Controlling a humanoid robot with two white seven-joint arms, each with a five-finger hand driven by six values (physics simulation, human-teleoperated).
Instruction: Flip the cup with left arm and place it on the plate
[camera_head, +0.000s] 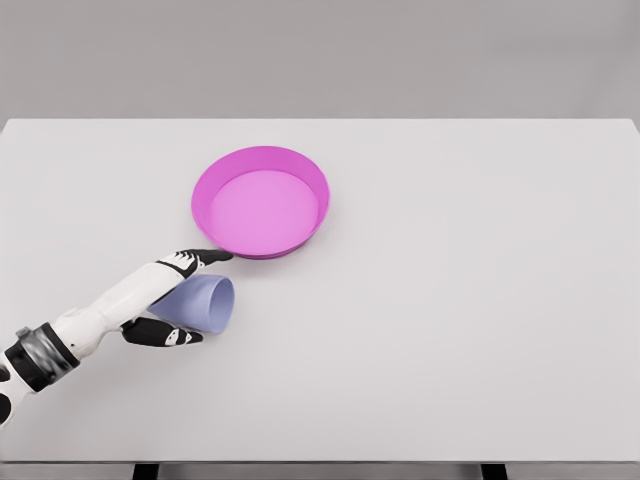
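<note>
- The left hand (172, 300) brackets the lavender cup (203, 303), thumb below and dark fingers (205, 256) above; whether it truly pinches the cup I cannot tell.
- The cup lies on its side on the white counter (450, 320), mouth facing right.
- A loose hold could let it roll away during the flip.
- The magenta plate (261, 201) sits just beyond; its raised rim could catch the cup.
</note>
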